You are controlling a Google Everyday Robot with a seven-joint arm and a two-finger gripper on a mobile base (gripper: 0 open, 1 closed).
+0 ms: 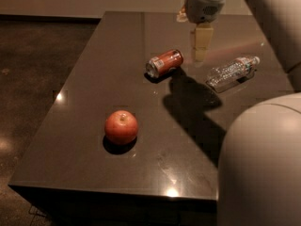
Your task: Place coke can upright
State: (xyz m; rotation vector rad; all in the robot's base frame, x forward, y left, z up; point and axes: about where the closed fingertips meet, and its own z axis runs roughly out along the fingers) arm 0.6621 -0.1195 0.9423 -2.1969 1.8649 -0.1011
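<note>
Toward the front edge of the table (pixel 80 140) sits an apple (pixel 121 127). Past mid-table the can (pixel 164 62) lies on its side, so we judge nothing done: grasping and standing it remain. A bottle (pixel 232 72) lies to the right of the can. The gripper (pixel 200 54) hangs pointing down just beside the can's far-right end, holding nothing; how open it is we cannot tell.

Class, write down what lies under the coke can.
The coke can lies on its side on the dark table. The patch beneath is covered. The tool hangs just behind it.
</note>
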